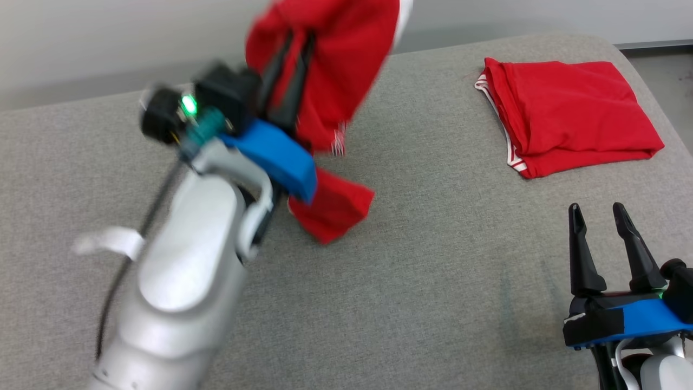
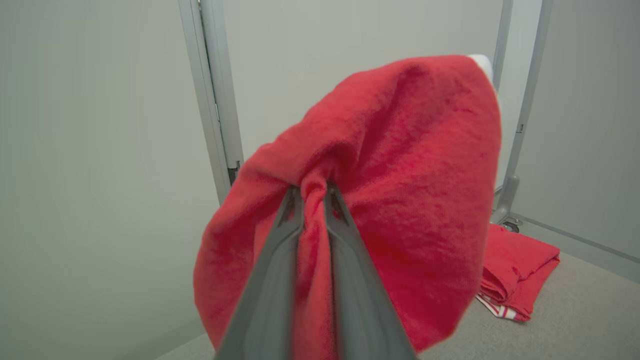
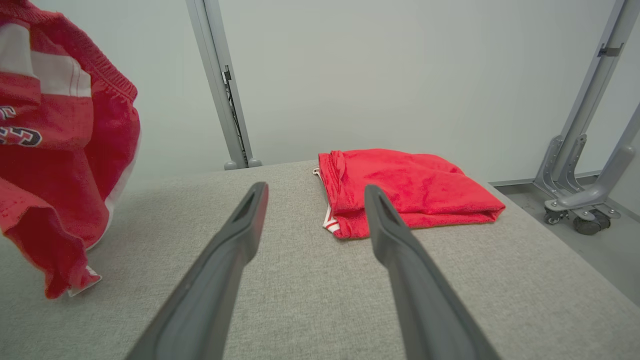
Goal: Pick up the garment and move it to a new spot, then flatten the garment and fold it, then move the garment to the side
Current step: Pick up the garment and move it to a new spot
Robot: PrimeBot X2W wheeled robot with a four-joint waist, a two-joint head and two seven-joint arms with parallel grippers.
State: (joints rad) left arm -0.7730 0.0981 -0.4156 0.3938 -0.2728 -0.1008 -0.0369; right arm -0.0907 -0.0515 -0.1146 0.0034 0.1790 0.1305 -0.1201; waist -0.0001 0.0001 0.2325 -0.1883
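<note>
A red garment (image 1: 330, 70) with white trim and dark lettering hangs bunched in the air above the grey padded surface (image 1: 433, 281), a fold of it pinched between the closed jaws of the robot's left gripper (image 2: 314, 192). Most of the cloth balloons over and around the fingers. A lower corner trails down to the surface near the middle of the head view, though whether it touches cannot be told. The left arm shows blurred in that view.

The work appears to be in its first step: the garment is picked up and is being carried to a new spot, with flattening and folding not yet begun. The next move likely calls for lowering the bundle onto open surface and releasing the pinch, then drawing the cloth out flat, a job suited to both arms.

The right gripper (image 1: 596, 210) waits low at the near right, jaws spread wide and holding nothing. Beyond it, at the far right of the surface, lies a folded red garment (image 1: 568, 114) with a striped edge, well apart from the hanging one. It takes up that corner and should be kept clear of. A metal post (image 3: 225, 85) and a wheeled frame base (image 3: 575, 210) stand behind, off the surface.
</note>
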